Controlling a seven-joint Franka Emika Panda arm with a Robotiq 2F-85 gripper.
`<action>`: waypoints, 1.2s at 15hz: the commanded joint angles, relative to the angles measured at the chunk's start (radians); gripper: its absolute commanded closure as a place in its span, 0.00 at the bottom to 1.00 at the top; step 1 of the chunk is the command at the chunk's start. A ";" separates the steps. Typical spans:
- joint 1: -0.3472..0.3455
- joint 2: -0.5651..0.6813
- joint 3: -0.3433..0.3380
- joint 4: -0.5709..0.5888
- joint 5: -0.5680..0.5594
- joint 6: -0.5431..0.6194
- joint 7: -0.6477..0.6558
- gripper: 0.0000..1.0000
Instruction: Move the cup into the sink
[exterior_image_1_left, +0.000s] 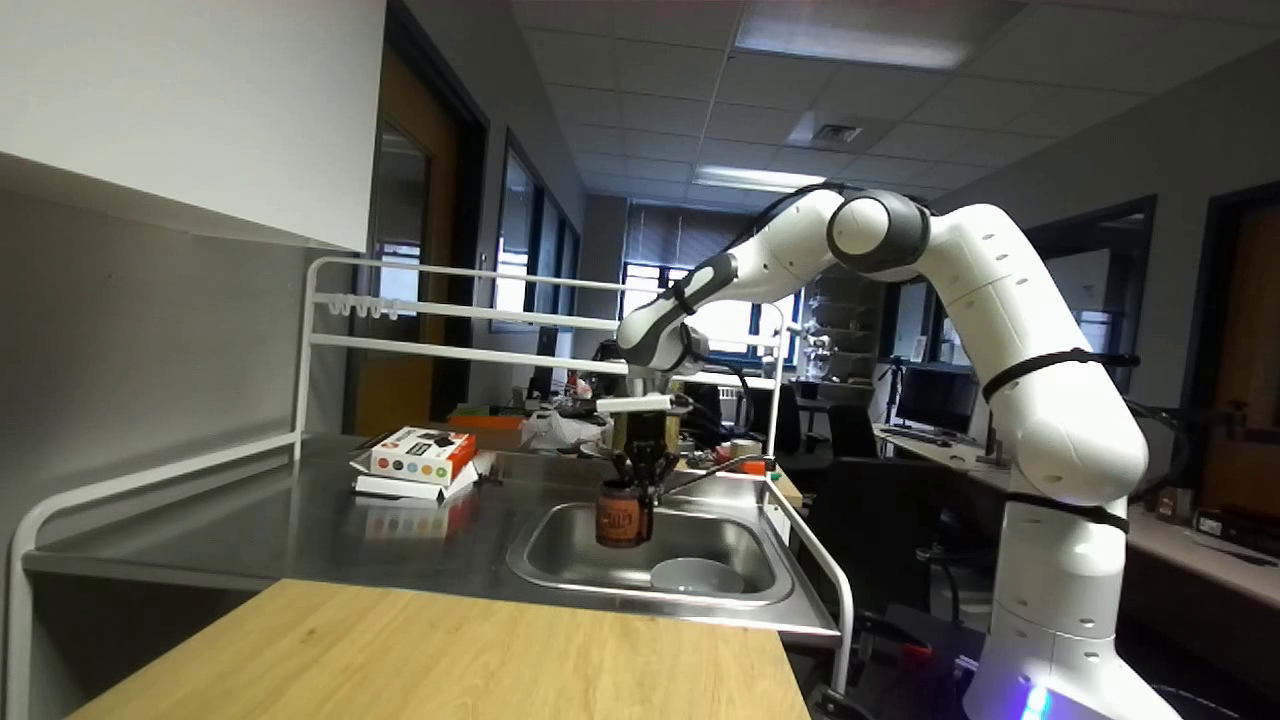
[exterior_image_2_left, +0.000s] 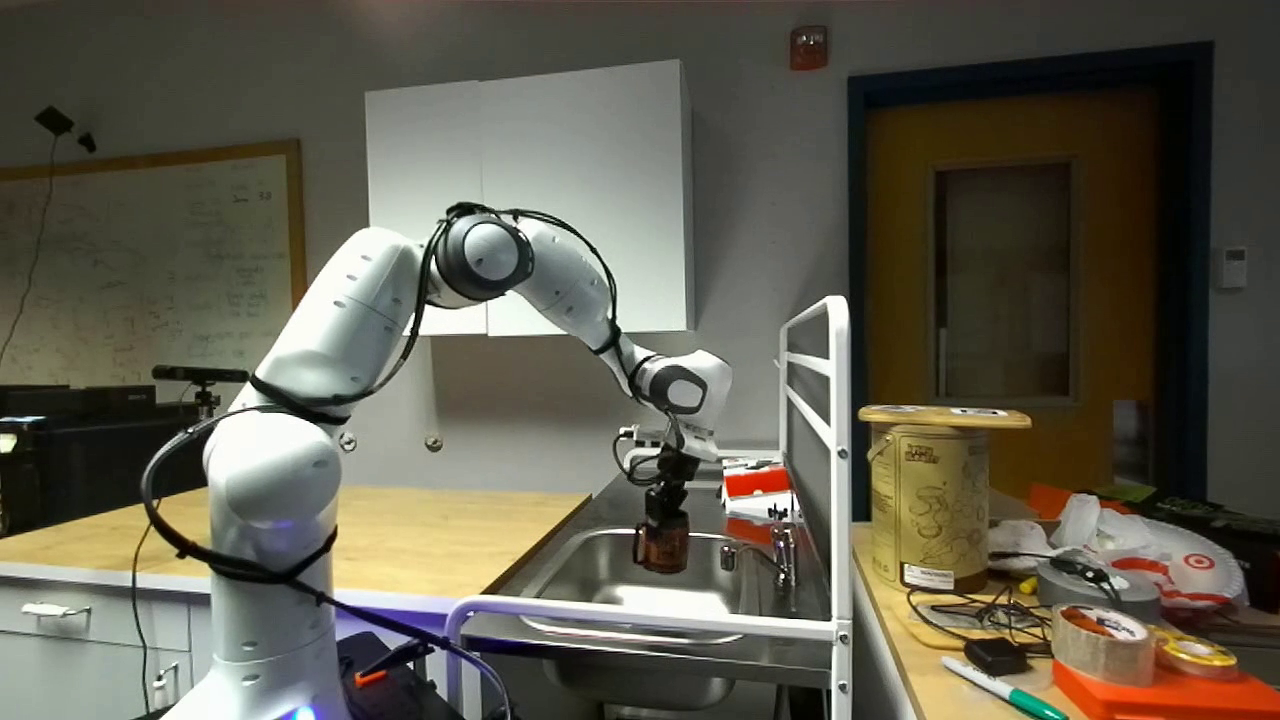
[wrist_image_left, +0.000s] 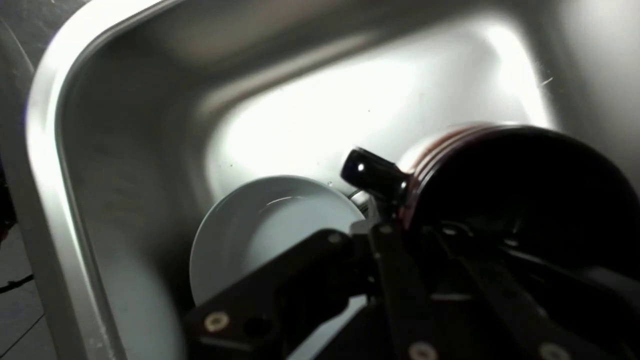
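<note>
Wrist view: one cup (wrist_image_left: 520, 185), glossy, dark inside and reddish-brown outside, with a single handle, occupies the right of the frame. One black claw (wrist_image_left: 410, 227) enters from the bottom edge and pinches the cup wall beside the handle (how far the finger over the cup's mouth reaches down cannot be told). Beneath the cup lies one sink (wrist_image_left: 47, 135), a rectangular, shiny steel basin with rounded corners; its rim curves through the upper left. One smooth, round, pale bowl (wrist_image_left: 280, 215) sits in the sink.

Both exterior views: the cup is roughly cylindrical, upright, and held over the sink; whether its base lies below rim level cannot be told. In an exterior view, one curved metal faucet (exterior_image_2_left: 785, 560) stands right of the cup, apart from it. One red-and-white printed box (exterior_image_1_left: 415, 455), left of centre in an exterior view, rests on the reflective steel bench (exterior_image_1_left: 250, 530), apart from the rim.

Clearance: bare sink floor shows left of the cup in the wrist view. One wood-grain top (exterior_image_1_left: 450, 650) ends in a straight edge near the sink; three white rails (exterior_image_1_left: 470, 352) run along the bench's far side.
</note>
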 joint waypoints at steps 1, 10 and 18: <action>0.031 -0.097 0.004 -0.255 0.012 0.211 -0.056 0.94; 0.101 -0.051 0.113 -0.362 0.087 0.421 -0.132 0.94; 0.111 -0.011 0.103 -0.320 0.078 0.391 -0.147 0.95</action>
